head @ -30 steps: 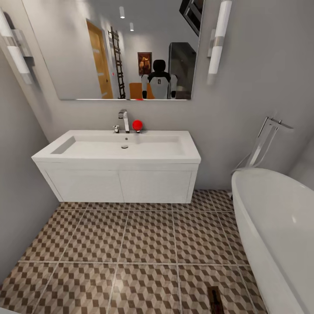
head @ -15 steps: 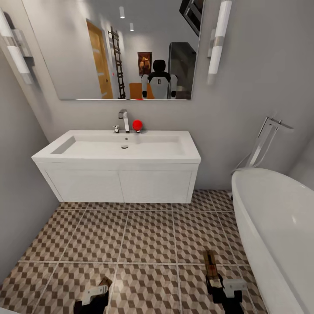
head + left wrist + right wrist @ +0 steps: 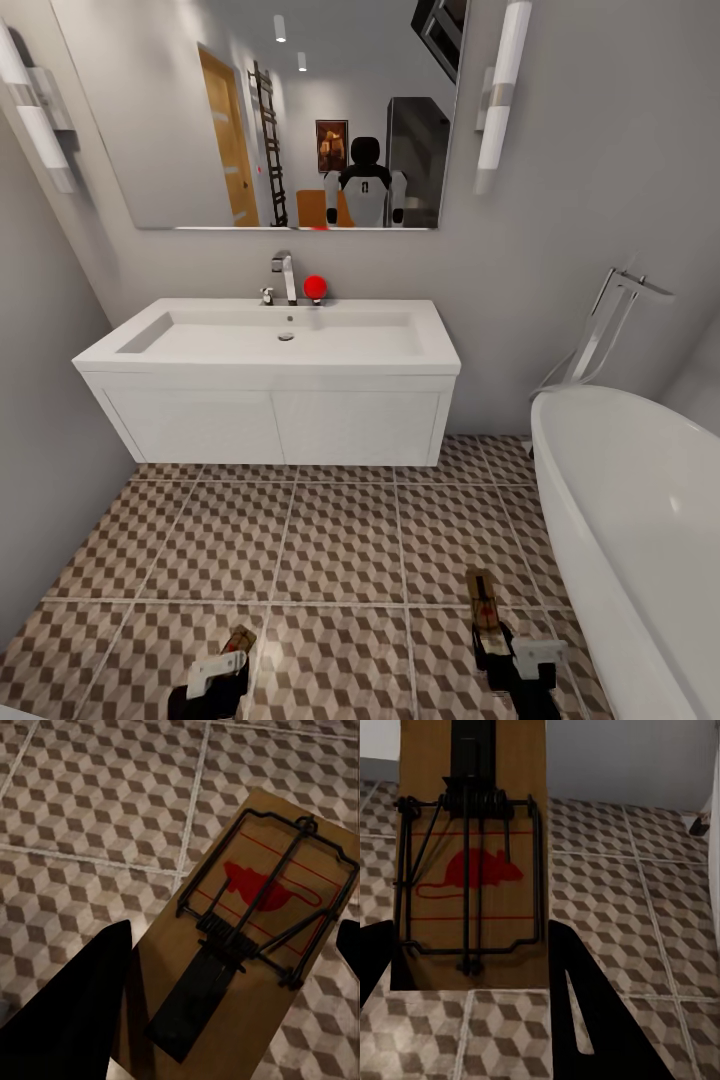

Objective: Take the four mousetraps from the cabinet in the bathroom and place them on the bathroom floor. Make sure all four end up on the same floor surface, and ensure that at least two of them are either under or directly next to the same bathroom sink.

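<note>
Holding one mousetrap [image 3: 484, 600] pinched tight, the right gripper [image 3: 497, 645] at lower right and the left gripper [image 3: 235, 665] gripping another mousetrap [image 3: 251, 934] hung above the bathroom floor [image 3: 340, 540], ready to set them by the sink [image 3: 270, 345].

Matt brown wooden mousetrap [image 3: 247, 945] with dark wire, glossy white sink [image 3: 270, 345], patterned floor tiles [image 3: 340, 545]

Your head camera looks forward-down at the sink [image 3: 270, 345]; both wrist cameras sit close above the shared bathroom floor [image 3: 340, 560] [image 3: 90, 802] [image 3: 622, 870].
</note>
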Controlling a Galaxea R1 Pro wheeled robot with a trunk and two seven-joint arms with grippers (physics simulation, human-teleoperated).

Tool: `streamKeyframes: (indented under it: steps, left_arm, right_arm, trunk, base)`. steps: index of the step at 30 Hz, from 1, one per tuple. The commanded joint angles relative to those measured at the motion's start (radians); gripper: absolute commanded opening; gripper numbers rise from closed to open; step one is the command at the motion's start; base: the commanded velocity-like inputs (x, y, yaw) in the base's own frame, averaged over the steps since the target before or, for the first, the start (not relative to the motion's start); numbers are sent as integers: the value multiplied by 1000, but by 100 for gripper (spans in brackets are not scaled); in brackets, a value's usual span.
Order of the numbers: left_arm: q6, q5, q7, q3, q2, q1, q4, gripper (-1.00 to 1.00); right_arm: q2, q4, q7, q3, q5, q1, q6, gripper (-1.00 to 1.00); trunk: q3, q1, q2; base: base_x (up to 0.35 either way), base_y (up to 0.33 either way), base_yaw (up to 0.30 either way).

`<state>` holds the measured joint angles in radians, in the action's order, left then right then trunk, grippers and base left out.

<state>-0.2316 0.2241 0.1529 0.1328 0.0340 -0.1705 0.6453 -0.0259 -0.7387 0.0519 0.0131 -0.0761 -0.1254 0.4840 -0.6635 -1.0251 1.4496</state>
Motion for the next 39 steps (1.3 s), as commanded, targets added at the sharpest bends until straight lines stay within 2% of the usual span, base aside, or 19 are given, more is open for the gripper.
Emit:
streamKeyframes:
  steps: [1, 2, 4, 5, 6, 7, 9, 10, 13, 19, 22, 25, 29, 33, 39]
  left_arm:
    - [7, 9, 10, 8, -2, -1, 17, -100]
    - [34, 9, 11, 8, -6, -1, 41, -100]
    - [204, 9, 14, 8, -14, -1, 149, -100]
    - [257, 9, 14, 8, -16, -1, 178, -100]
    - [362, 9, 15, 8, -18, -1, 236, -100]
    - [413, 9, 15, 8, -19, -1, 265, -100]
    - [563, 9, 15, 8, -20, -1, 361, -100]
    - [603, 9, 16, 8, -20, -1, 388, -100]
    - [655, 9, 17, 7, -20, -1, 409, -100]
    - [683, 10, 20, 7, -20, -1, 403, -100]
    - [721, 10, 21, 7, -21, -2, 397, -100]
    - [801, 11, 21, 6, -21, -8, 375, -100]
    - [882, 13, 15, 5, -20, -20, 370, -100]
    - [891, 13, 19, 5, -20, -22, 355, -100]
    - [892, 12, 19, 4, -19, -44, 309, -100]
  right_arm:
    - [0, -28, 3, 1, -5, 0, -22, -100]
    - [1, -66, 3, 1, -5, -1, -60, -100]
    - [2, -195, 3, 1, -4, -2, -207, -100]
    - [2, -227, 3, 1, -4, -3, -243, -100]
    - [3, -283, 3, 1, -4, -4, -309, -100]
    - [4, -306, 3, 1, -4, -6, -337, -100]
    - [7, -361, 3, 0, -2, -10, -404, -100]
    - [8, -371, 3, -1, -1, -11, -420, -100]
    - [11, -358, 3, -2, 0, -12, -439, -100]
    - [28, -340, 7, -2, 0, -13, -456, -100]
    - [30, -337, 8, -2, -1, -13, -475, -100]
    - [35, -336, 9, -3, -1, -21, -553, -100]
    - [64, -345, 9, -3, -1, -72, -777, -100]
    - [69, -357, 9, -2, -2, -78, -811, -100]
    - [70, -373, 9, -2, -1, -80, -819, -100]
  trunk:
    - [-1, 0, 0]
    - [-1, 0, 0]
    - [-1, 0, 0]
    - [-1, 0, 0]
    - [-1, 0, 0]
    - [-1, 0, 0]
    - [-1, 0, 0]
    - [-1, 0, 0]
    - [-1, 0, 0]
    - [-1, 0, 0]
    - [-1, 0, 0]
    - [-1, 0, 0]
    - [-1, 0, 0]
    - [-1, 0, 0]
    - [-1, 0, 0]
  base:
    - [0, 0, 0]
    - [0, 0, 0]
    - [0, 0, 0]
    - [0, 0, 0]
    - [0, 0, 0]
    - [0, 0, 0]
    - [0, 0, 0]
    - [0, 0, 0]
    - [0, 0, 0]
    - [0, 0, 0]
    - [0, 0, 0]
    - [0, 0, 0]
    - [0, 0, 0]
    - [0, 0, 0]
    - [0, 0, 0]
